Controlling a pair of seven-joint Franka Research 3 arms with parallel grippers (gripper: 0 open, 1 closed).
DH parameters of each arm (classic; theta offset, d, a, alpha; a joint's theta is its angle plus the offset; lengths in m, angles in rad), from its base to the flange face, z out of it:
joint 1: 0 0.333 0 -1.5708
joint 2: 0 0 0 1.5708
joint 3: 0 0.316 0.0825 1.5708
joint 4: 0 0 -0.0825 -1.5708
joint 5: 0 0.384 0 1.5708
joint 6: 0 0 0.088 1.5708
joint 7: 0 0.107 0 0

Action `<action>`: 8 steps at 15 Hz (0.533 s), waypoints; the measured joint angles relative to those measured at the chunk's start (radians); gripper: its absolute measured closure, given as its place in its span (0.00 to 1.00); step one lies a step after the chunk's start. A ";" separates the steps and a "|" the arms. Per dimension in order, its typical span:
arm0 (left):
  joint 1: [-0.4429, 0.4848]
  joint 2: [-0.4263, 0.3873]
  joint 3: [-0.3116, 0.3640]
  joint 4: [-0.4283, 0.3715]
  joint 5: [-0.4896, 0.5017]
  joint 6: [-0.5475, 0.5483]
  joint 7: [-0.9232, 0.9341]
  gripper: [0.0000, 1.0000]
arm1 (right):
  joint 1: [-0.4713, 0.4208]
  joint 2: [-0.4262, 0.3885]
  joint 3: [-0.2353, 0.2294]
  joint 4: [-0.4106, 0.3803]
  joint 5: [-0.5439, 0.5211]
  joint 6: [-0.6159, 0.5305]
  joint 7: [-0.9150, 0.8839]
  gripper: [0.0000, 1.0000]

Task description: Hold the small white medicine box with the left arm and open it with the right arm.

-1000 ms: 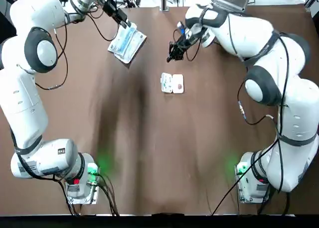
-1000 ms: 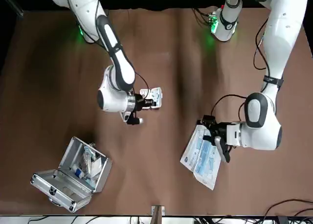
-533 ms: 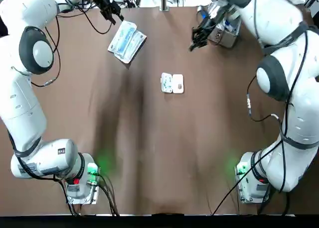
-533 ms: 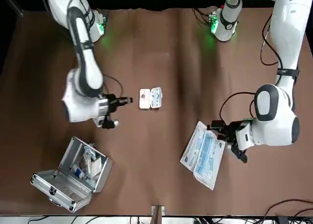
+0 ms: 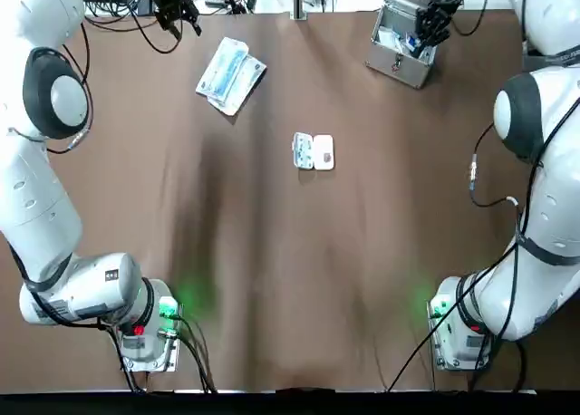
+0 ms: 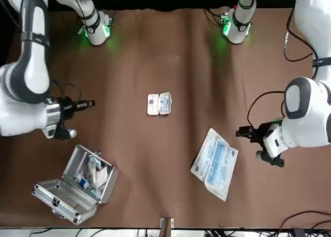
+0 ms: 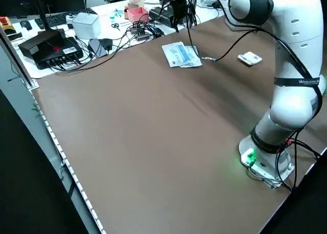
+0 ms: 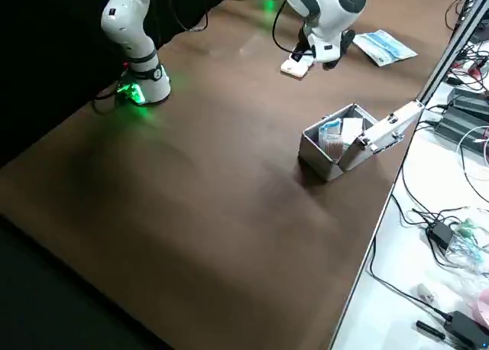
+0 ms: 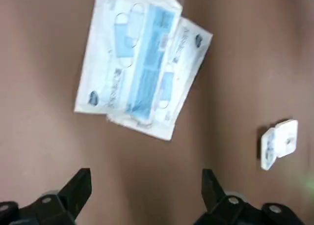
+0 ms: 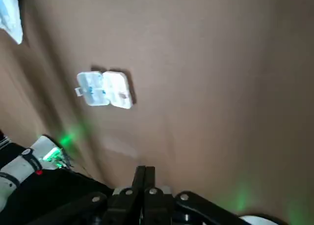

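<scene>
— Where is the small white plastic medicine box [image 5: 313,151]?

— About the middle of the brown tabletop [image 5: 290,279], a little toward the far edge. It lies flat and opened out, its two halves side by side, and nothing touches it.

— And the left gripper [image 9: 145,176]?

— Raised near the far edge, toward the far left corner. Its fingers [image 9: 81,183] are spread wide with nothing between them. Two flat white-and-blue packets [image 5: 230,75] lie overlapping on the tabletop, roughly between it and the box, and it is clear of them.

— The right gripper [image 10: 145,172]?

— Raised over the far right corner, its fingers [image 10: 139,178] pressed together on nothing. In the top view it hangs above a silver metal case [image 5: 403,39] that sits there with its lid thrown back; small white and blue items fill its tray.

— So both are well apart from the box?

— Yes, one toward each far corner, with the box on the tabletop between them and nearer the robot.
</scene>
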State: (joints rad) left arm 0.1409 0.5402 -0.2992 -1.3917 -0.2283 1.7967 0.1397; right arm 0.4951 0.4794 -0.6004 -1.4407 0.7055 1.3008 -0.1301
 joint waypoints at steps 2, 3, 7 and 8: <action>0.000 -0.023 0.004 0.000 0.043 -0.037 -0.038 0.00 | -0.047 0.000 -0.001 0.051 -0.036 -0.038 0.000 0.93; 0.000 -0.035 0.006 0.000 0.062 -0.056 -0.057 0.00 | -0.068 0.000 -0.001 0.071 -0.045 -0.050 0.000 0.85; 0.000 -0.111 0.019 -0.001 0.144 -0.175 -0.111 0.00 | -0.126 -0.007 -0.012 0.148 -0.148 -0.063 -0.003 0.38; 0.003 -0.131 0.022 -0.001 0.151 -0.199 -0.114 0.00 | -0.127 -0.015 -0.016 0.159 -0.181 -0.064 -0.004 0.29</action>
State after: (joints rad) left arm 0.1437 0.4093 -0.2771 -1.3925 -0.0771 1.5978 0.0262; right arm 0.3682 0.4639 -0.6168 -1.2817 0.5246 1.2371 -0.1337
